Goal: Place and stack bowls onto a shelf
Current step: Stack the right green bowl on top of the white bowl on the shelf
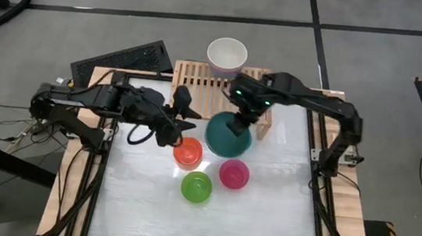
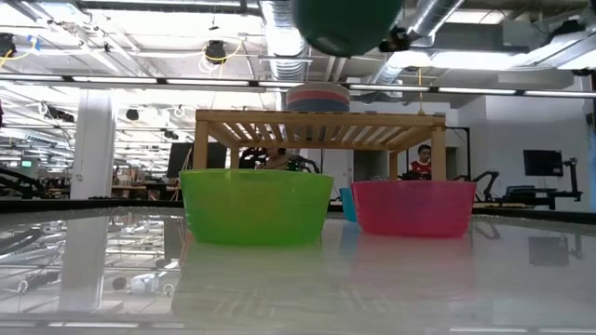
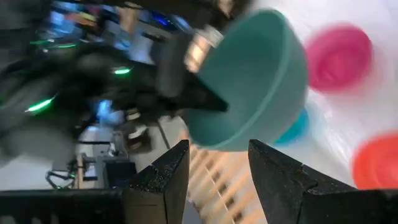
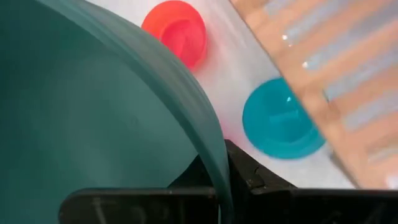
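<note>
Lifting the dark teal bowl is the step going on now. The right gripper has its fingers pinched tight on the rim of this big bowl and holds it up in the air, off the surface. In the low view the bowl hangs high, above the top of the shelf.

The shelf stands at the far edge of the surface, near the middle. A stack of big bowls sits on its far side, with the cream-white bowl on top. The teal bowl hangs just in front of the shelf's near right part.

I think the next move is to bring the teal bowl to the left gripper, which closes on it. Then the right fingers must let go of the rim. The bowl hangs a bit tilted, so it may need to go flat first.

The left gripper waits just beside the teal bowl, near the red bowl. Its fingers are partly open and hold nothing.

The small bowls rest on the surface near its middle: red bowl, magenta bowl and lime green bowl. A cyan bowl sits near the shelf's front edge, below the lifted bowl.
</note>
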You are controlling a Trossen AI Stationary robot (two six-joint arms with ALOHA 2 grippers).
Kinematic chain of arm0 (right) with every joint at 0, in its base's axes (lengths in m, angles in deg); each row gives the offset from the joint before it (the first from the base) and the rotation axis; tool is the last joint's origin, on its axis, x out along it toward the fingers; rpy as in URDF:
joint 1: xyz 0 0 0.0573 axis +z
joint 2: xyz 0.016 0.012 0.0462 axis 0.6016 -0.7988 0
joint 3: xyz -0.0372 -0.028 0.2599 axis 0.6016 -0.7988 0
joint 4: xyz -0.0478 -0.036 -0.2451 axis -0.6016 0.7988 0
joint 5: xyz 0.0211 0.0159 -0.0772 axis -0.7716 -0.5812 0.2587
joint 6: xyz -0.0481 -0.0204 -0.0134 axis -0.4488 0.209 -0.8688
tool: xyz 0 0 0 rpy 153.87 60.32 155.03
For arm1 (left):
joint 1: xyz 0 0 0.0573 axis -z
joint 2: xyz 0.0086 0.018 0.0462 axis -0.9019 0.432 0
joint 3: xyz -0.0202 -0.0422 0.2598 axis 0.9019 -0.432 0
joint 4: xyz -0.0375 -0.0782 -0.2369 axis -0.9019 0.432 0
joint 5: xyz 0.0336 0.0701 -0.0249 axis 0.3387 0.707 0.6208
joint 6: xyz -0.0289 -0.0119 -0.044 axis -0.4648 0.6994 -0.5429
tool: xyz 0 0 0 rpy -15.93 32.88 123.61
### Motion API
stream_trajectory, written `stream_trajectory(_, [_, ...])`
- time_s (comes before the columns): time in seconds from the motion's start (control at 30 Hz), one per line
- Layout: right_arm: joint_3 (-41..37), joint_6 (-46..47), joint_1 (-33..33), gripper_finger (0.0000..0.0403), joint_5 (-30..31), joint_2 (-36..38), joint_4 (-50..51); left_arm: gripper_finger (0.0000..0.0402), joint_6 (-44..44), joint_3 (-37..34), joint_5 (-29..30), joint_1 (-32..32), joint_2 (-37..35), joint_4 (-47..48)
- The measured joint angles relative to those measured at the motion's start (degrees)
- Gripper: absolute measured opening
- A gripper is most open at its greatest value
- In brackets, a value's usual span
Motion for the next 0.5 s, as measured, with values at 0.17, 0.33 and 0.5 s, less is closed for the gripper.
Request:
stream_trajectory(0.17, [9.8,-3.9,-0.8,0.0025,0.0,-7.9,5.5,0.0151,2.1,0.0,2.2,0.0,2.0,6.0])
stream_trajectory(0.33, [14.8,-6.5,-0.8,0.0025,0.0,-12.7,7.6,0.0151,2.4,-0.1,4.3,0.0,4.3,7.0])
stream_trajectory(0.5, [16.0,-8.6,-0.5,0.0025,0.0,-14.2,8.9,0.0151,4.0,-0.1,1.9,0.3,5.4,9.4])
